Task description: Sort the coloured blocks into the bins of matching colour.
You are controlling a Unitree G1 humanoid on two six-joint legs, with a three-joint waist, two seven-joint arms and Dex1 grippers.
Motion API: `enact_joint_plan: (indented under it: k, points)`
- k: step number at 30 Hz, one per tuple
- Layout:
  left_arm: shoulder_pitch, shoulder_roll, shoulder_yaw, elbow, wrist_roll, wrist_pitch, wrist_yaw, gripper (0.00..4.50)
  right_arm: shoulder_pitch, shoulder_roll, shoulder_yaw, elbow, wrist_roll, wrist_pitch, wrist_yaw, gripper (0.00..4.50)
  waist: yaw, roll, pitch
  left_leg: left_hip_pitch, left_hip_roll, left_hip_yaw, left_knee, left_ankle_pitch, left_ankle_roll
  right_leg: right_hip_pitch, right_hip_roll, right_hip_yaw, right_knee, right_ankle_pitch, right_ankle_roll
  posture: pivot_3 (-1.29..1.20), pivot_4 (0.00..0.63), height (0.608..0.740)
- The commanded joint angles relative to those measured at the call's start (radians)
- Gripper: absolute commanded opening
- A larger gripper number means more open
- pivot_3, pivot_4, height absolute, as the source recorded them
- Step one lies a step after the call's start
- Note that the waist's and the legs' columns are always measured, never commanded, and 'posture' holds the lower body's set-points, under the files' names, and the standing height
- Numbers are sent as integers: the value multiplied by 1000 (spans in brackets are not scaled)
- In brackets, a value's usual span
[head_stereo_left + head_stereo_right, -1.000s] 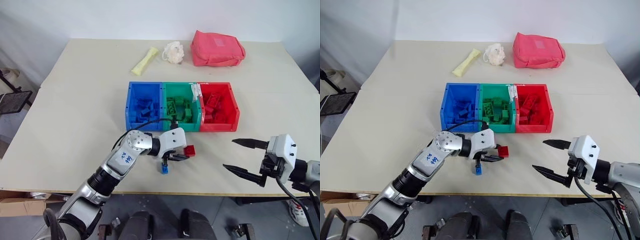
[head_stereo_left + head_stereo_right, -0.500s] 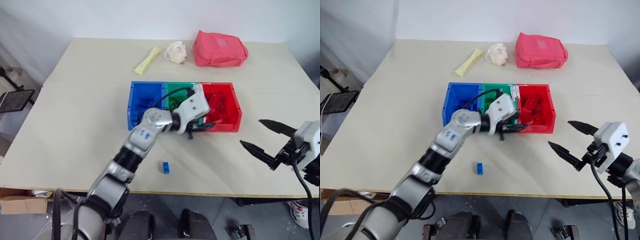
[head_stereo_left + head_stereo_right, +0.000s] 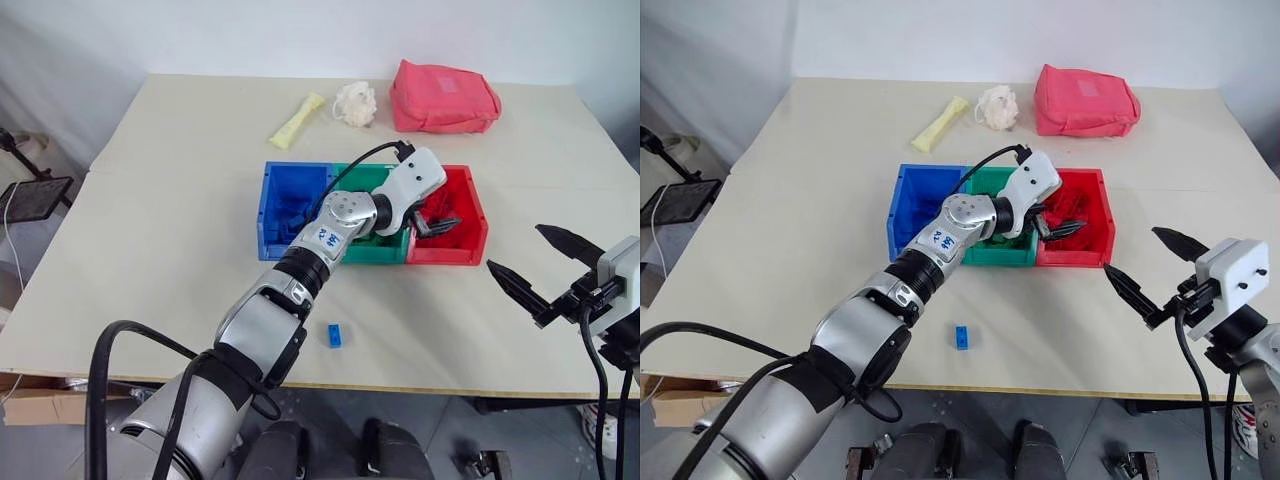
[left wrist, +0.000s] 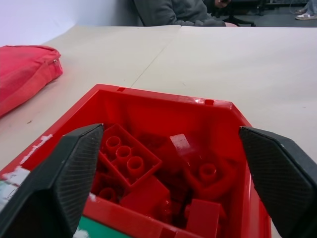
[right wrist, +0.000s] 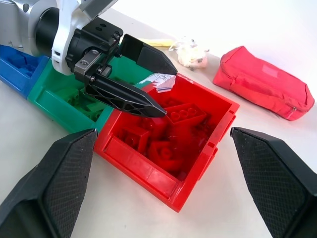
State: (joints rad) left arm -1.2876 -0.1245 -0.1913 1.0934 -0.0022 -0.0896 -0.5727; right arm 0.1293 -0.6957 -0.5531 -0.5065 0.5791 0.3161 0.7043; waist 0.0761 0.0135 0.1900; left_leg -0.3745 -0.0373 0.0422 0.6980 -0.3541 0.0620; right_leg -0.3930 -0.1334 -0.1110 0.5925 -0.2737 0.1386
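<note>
The three joined bins stand mid-table: blue (image 3: 283,243), green (image 3: 372,252) and red (image 3: 451,254). My left gripper (image 3: 441,224) hangs open over the red bin with nothing between its fingers (image 5: 124,96). Red blocks (image 4: 127,159) lie piled inside the red bin, several of them. One small blue block (image 3: 334,335) lies on the table near the front edge. My right gripper (image 3: 515,250) hovers open and empty to the right of the bins, pointing toward them.
A pink fabric pouch (image 3: 445,95), a white crumpled wad (image 3: 355,102) and a pale yellow packet (image 3: 293,120) lie at the back of the table. A seated person (image 4: 178,10) is beyond the table's right end. The green and blue bins hold bricks of their own colours.
My left gripper lifted a red block from the table near the blue block, carried it over the red bin and opened; the block is no longer between its fingers. My right gripper rose slightly.
</note>
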Motion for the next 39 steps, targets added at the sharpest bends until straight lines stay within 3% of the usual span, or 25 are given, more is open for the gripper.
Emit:
enact_joint_plan:
  k: [1, 6, 11, 18, 27, 33, 39]
  points:
    - [28, 38, 15, -152, -26, 4, -106, 4482, -30, -35, 7, 6, 22, -5, 41, 4500, -3, 0, 0, 0, 0, 0, 0, 0, 0, 0, 0, 0, 0, 0, 0, 0, 150, 740]
    - [212, 166, 3, -526, -83, 163, -273, 4482, -64, -86, 37, 61, 37, 9, 121, 4500, -26, 1, -1, 1, 2, -1, -1, 0, 0, -1, 1, 0, 3, 0, 0, 0, 150, 740]
    - [495, 425, 3, -976, -160, 380, -438, 4482, -122, -163, 114, 171, 22, 3, 261, 4500, -51, 1, -1, 2, 2, -2, -1, 0, -1, 0, 1, 1, 4, 0, 0, 0, 150, 740]
    - [728, 680, 72, -1270, -291, 541, -557, 4482, -201, -238, 215, 287, -4, -26, 443, 4500, -42, 1, -1, 2, 0, -7, 1, 0, -1, 2, -1, 4, 3, 0, 0, 0, 150, 740]
    - [1067, 910, 234, -1424, -435, 545, -660, 4482, -275, -299, 314, 395, -24, -110, 711, 4500, -53, 1, -1, 3, 2, -7, 0, -1, -2, 2, -1, 6, 2, 0, -1, 0, 150, 740]
    - [1203, 942, 327, -1391, -470, 489, -671, 4482, -353, -274, 334, 445, 13, -124, 786, 4500, -52, 2, -1, 3, 3, -8, 0, -2, -3, 3, -2, 7, 0, 0, -1, 0, 150, 740]
    - [1264, 945, 328, -1392, -462, 464, -666, 4482, -361, -262, 338, 452, 38, -125, 820, 4500, -52, 2, -1, 3, 3, -8, 0, -2, -3, 3, -2, 6, 0, -1, -1, 0, 150, 740]
